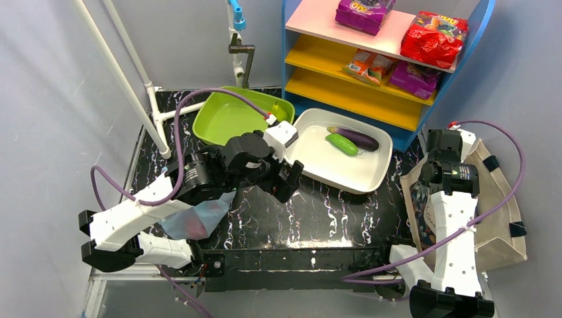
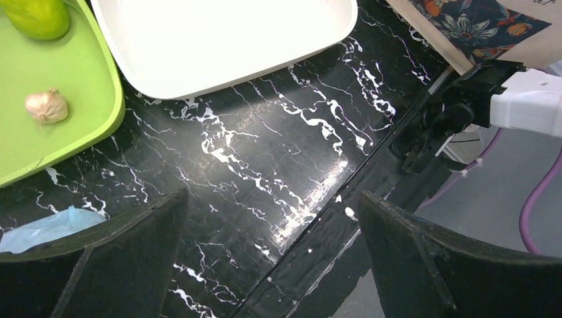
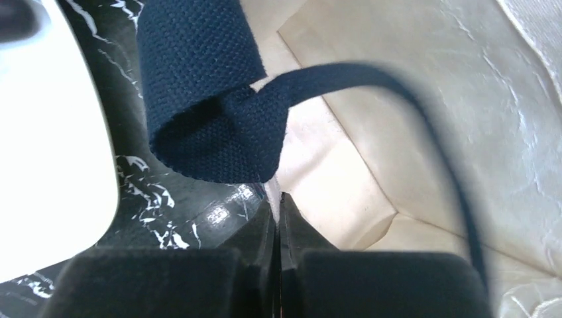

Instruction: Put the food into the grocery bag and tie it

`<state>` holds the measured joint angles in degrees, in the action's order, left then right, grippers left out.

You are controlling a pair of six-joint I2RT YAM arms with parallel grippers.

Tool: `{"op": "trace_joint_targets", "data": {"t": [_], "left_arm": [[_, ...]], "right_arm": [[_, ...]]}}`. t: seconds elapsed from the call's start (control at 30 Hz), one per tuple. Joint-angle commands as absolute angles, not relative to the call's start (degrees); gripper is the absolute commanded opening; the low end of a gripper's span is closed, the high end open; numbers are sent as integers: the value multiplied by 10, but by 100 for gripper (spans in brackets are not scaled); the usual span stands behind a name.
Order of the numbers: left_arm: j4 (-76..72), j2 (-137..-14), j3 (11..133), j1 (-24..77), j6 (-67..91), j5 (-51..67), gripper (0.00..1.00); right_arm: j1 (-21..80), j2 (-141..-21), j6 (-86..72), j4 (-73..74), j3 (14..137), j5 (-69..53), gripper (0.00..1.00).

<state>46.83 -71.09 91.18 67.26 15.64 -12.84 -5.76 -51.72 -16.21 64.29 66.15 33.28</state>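
The light-blue grocery bag point(image 1: 202, 218) lies crumpled at the near left, partly under my left arm. A reddish shape shows faintly through it; I cannot make out any other red food. A corner of the bag shows in the left wrist view point(image 2: 40, 228). My left gripper point(image 1: 289, 184) hangs open and empty over the black marbled table, right of the bag; its jaws stand wide apart point(image 2: 273, 195). My right gripper point(image 1: 441, 142) is over the beige canvas tote point(image 1: 494, 199). Its jaws point(image 3: 280, 199) are shut on the tote's thin edge, below a navy handle point(image 3: 199, 86).
A green tray point(image 1: 225, 119) at the back holds a garlic bulb point(image 2: 46, 106) and a green fruit point(image 2: 36, 16). A white tray point(image 1: 311, 156) holds an eggplant point(image 1: 358, 137) and a green cucumber point(image 1: 341, 144). A shelf point(image 1: 371, 59) with snack packs stands behind. White pipes stand at the back left.
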Motion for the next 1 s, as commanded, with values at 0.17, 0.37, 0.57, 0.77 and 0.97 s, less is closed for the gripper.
{"op": "trace_joint_targets", "data": {"t": [0.17,0.37,0.57,0.77,0.97], "left_arm": [[458,-655,870,675,176,-157,99],[454,-645,859,675,195,-159,100],[452,-642,862,675,200,-156,100],[451,-631,856,675,203,-161,99],[451,-619,847,675,212,-169,99]], "right_arm": [[-60,-501,-215,672,701,203,1],[-60,-507,-198,702,771,242,1],[-59,-543,-191,774,908,270,1],[-58,-575,-190,820,1031,272,1],[-56,-601,-200,840,1127,176,1]]}}
